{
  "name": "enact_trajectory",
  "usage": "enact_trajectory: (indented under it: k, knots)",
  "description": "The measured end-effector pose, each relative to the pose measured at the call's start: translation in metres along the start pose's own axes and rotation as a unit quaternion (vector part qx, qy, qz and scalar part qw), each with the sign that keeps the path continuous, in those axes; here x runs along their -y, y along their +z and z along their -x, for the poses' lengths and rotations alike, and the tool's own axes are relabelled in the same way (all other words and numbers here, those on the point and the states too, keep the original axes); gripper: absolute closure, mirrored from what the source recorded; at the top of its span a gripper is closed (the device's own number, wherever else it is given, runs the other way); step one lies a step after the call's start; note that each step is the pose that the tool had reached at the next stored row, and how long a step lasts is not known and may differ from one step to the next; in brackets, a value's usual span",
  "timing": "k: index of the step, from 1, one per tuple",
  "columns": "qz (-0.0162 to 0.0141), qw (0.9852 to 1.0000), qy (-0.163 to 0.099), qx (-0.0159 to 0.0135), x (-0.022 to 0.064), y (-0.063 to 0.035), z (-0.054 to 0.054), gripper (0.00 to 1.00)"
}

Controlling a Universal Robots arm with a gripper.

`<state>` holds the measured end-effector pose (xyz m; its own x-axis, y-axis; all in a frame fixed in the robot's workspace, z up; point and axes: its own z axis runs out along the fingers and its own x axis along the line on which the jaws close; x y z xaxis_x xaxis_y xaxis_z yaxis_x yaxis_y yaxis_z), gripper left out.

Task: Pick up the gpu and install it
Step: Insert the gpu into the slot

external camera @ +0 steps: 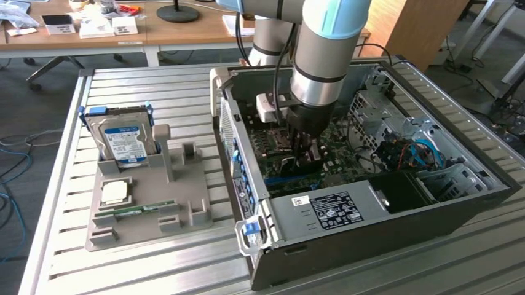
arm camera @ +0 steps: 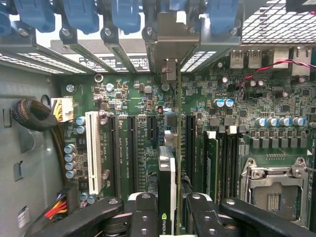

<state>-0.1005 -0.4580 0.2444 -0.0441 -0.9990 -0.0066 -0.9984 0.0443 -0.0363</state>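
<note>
**GPU held edge-on above the motherboard slots**

Slatted metal tabletop carries the open computer case. Inside it, the gripper is closed on the gpu, clamped between its fingers. The card's long axis is seen running along the expansion slots, silver bracket toward the case's rear wall.

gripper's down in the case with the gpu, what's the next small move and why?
Probably a short straight press down. The gripper is shut on the thin dark gpu card, held edge-on above the green motherboard, its silver metal end bracket already at the rear slot openings. Whether its edge has entered the black slot cannot be told, so go gently.
</note>
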Motion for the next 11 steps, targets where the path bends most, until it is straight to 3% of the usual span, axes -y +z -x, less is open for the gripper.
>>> enact_trajectory:
  k: [8,9,11]
  knots:
    - [0.0,1.0,0.0,0.0006,0.0,0.0013,0.0,0.73]
    - [0.0,1.0,0.0,0.0011,0.0,0.0013,0.0,0.73]
    - [0.0003,1.0,0.0,0.0054,0.0,0.0012,-0.0002,0.73]
